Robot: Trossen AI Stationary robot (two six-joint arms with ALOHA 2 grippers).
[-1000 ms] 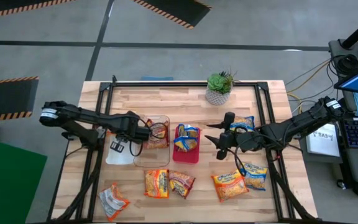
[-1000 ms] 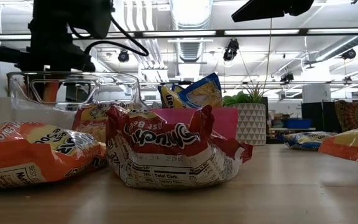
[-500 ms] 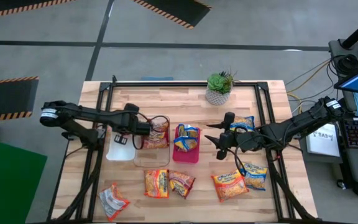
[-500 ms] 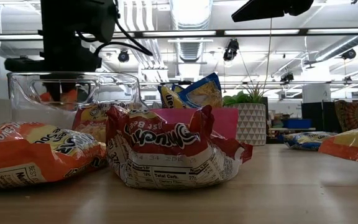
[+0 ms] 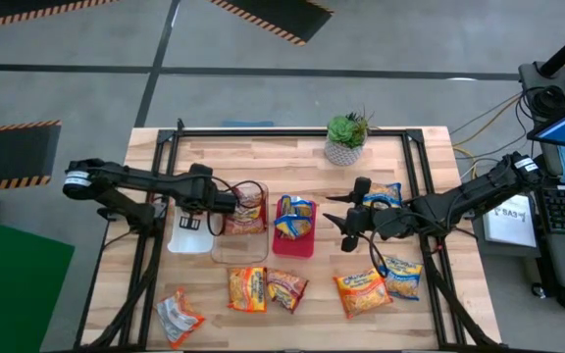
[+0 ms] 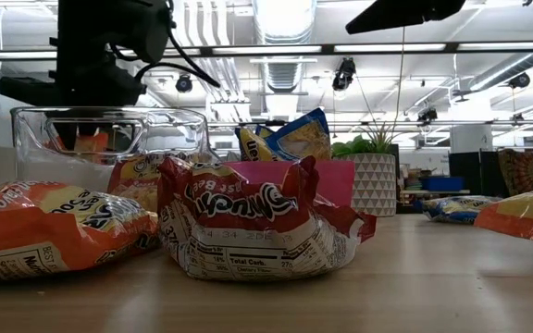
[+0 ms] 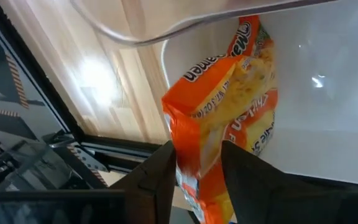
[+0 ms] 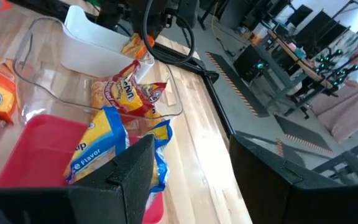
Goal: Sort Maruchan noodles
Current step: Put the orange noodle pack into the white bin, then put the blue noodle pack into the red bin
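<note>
My left gripper (image 5: 214, 204) slants down over the white tray (image 5: 179, 240), shut on an orange Maruchan packet (image 7: 229, 106), which also shows in the right wrist view (image 8: 135, 46). A red packet (image 5: 251, 211) lies in the clear tray (image 5: 238, 245). A blue packet (image 5: 294, 218) lies in the red tray (image 5: 292, 243). My right gripper (image 5: 345, 221) hovers open to the right of the red tray and holds nothing. Several more packets (image 5: 248, 289) lie flat on the table's near part. My left gripper pinches the orange packet's near end (image 7: 197, 168) between its two fingers (image 7: 163, 180). The fingers come slanting down from the table's left side. The packet reaches on past the fingertips, over the white tray's floor. Whether its far end (image 7: 253, 37) touches the tray I cannot tell.
A potted plant (image 5: 346, 142) stands at the far edge. Loose packets lie at the near left (image 5: 178, 314), near middle (image 5: 285, 287) and right (image 5: 363, 291), (image 5: 400, 277), (image 5: 383, 194). Black frame rails (image 5: 155, 245) run along both table sides.
My left gripper has shifted a little from the clear tray's left wall toward the table's far side, over the white tray. It has also rolled about its own axis, and the orange packet has gone with it. My right arm has kept still.
</note>
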